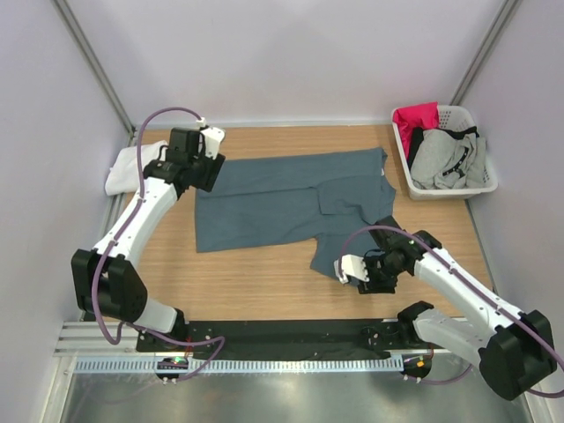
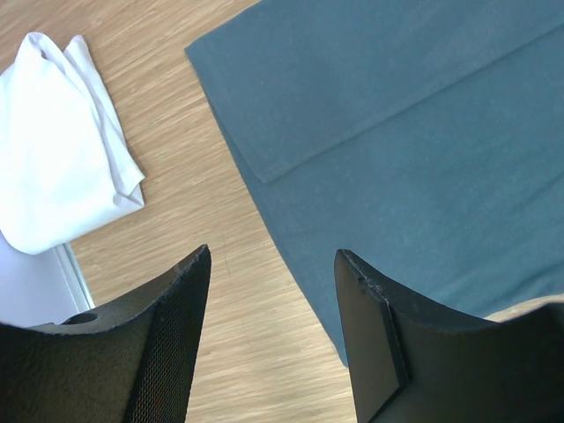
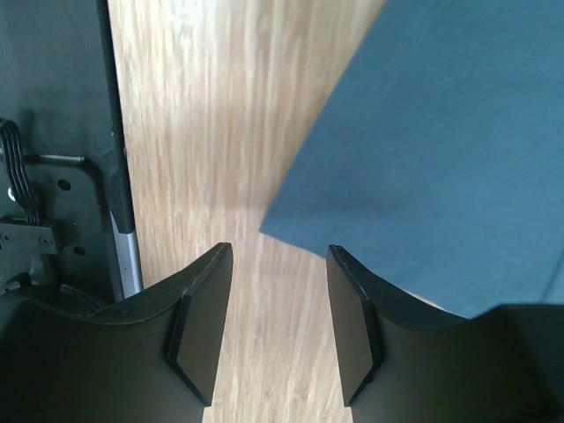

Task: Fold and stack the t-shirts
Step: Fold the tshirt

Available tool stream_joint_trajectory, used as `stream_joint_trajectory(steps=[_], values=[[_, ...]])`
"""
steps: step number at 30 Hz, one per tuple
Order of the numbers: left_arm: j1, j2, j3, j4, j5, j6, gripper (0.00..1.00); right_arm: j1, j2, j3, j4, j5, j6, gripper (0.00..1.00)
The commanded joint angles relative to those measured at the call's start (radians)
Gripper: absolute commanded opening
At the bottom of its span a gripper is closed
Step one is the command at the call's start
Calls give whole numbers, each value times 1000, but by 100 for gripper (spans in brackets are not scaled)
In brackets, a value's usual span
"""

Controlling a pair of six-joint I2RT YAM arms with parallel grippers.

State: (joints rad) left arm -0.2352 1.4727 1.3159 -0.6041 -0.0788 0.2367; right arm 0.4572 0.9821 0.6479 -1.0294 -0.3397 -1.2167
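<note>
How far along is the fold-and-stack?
Looks done: the white t-shirt sits bundled at the far-left table edge. In hand: the slate-blue t-shirt lies spread out with one strip folded over. The left gripper and right gripper hover at its edges, jaws open and empty. Left: finish folding the blue one, then stack the two.

Left arm (image 1: pixel 139 210) and right arm (image 1: pixel 460 284): white tubular links, black joint housings, black bases; a mauve cable (image 1: pixel 167 112) loops along each. Left fingers (image 2: pixel 167 348), one inner face mesh-textured, and right fingers (image 3: pixel 198 326): matte black, wedge-shaped
</note>
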Motion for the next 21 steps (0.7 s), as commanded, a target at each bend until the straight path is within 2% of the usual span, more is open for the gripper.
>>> stream_joint_trajectory(steps=[1, 21], values=[[4, -17, 3, 20, -16, 3, 60, 8, 1, -28, 9, 36, -55, 53], [5, 5, -10, 18, -59, 7, 61, 6, 164, -70, 107, 50, -73, 46]])
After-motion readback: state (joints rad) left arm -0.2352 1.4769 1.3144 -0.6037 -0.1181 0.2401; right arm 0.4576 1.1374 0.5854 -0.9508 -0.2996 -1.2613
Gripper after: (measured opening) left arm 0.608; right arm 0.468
